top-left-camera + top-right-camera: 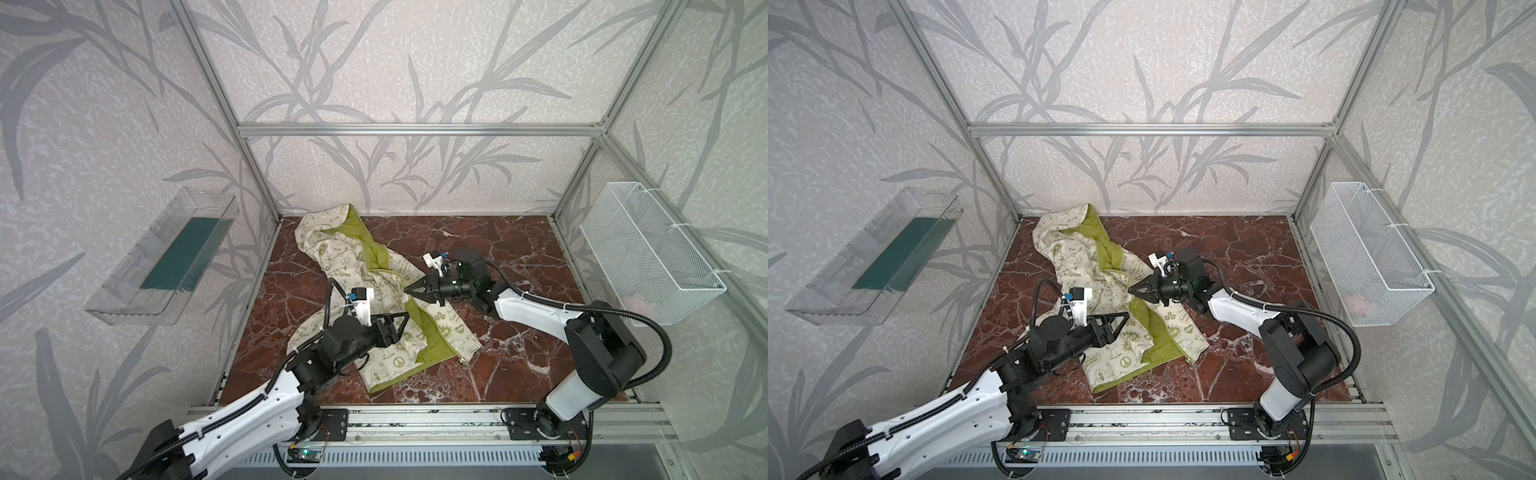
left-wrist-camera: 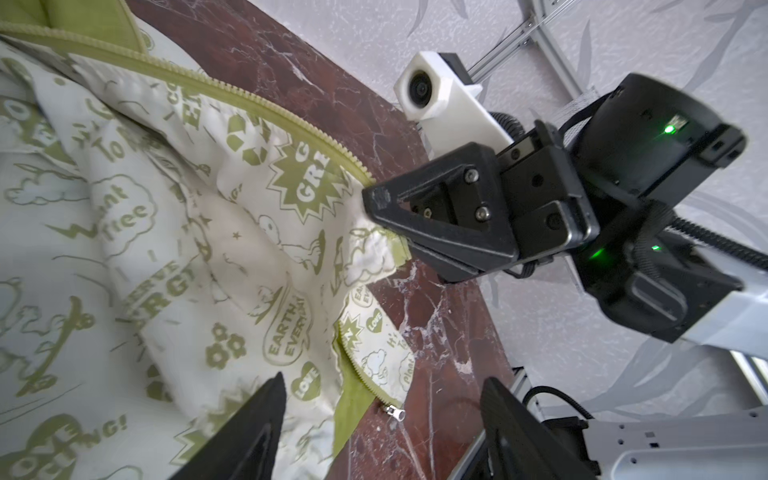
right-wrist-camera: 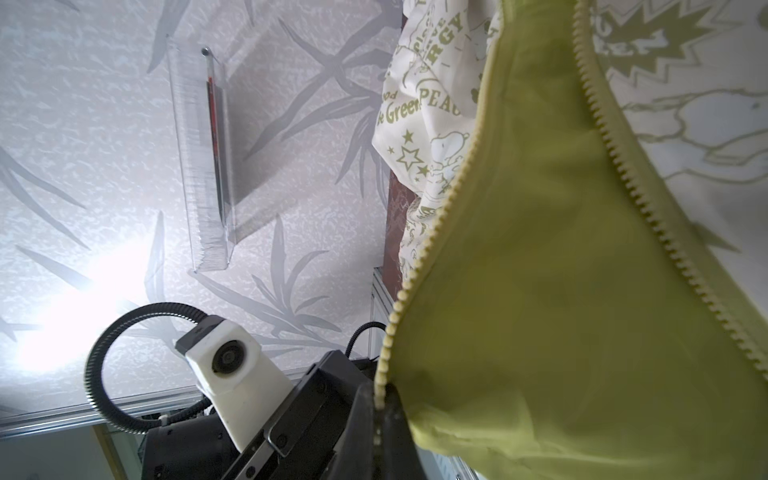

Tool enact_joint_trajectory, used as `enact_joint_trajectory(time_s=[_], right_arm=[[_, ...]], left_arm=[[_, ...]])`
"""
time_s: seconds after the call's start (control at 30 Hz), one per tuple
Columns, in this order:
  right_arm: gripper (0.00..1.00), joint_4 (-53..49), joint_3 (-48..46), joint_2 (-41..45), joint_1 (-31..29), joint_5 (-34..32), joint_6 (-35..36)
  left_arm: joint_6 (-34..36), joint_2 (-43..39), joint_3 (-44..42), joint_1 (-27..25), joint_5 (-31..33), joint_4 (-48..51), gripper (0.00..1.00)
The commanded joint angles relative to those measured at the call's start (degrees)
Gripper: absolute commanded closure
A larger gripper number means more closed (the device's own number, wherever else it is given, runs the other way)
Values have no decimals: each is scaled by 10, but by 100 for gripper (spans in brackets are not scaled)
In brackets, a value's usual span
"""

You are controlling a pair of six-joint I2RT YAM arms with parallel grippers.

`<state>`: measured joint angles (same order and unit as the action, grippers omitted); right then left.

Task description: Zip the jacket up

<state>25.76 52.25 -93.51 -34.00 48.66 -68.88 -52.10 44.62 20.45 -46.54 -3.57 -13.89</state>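
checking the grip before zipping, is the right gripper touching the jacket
Touching. The left wrist view shows the right gripper, jaws shut, pinching the green zipper edge of the jacket.

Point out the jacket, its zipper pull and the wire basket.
jacket (image 1: 311, 245): in a top view, printed hood.
zipper pull (image 2: 395, 412): left wrist view, metal tab.
wire basket (image 1: 648, 257): in a top view, mesh wall.

Support surface: red-brown marbled tabletop (image 1: 498, 249) with white veining.
One item lies on it: the jacket (image 1: 332, 257), crumpled and unzipped with its green lining exposed. It runs from the far left corner toward the near middle. Its metal slider (image 2: 395, 413) rests on bare stone beside the hem.
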Motion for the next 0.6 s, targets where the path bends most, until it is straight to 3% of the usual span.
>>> enact_joint_trajectory(time_s=[0.0,0.1,0.57], right_arm=[[100,95,-12,1,6,18,-53],[100,88,-14,3,5,21,-45],[100,129,-35,5,6,27,-69]], left_arm=[[-49,27,-30,-1,-39,-181,25],[-65,49,-43,-1,-55,-252,27],[-96,104,-69,7,-25,-315,23]])
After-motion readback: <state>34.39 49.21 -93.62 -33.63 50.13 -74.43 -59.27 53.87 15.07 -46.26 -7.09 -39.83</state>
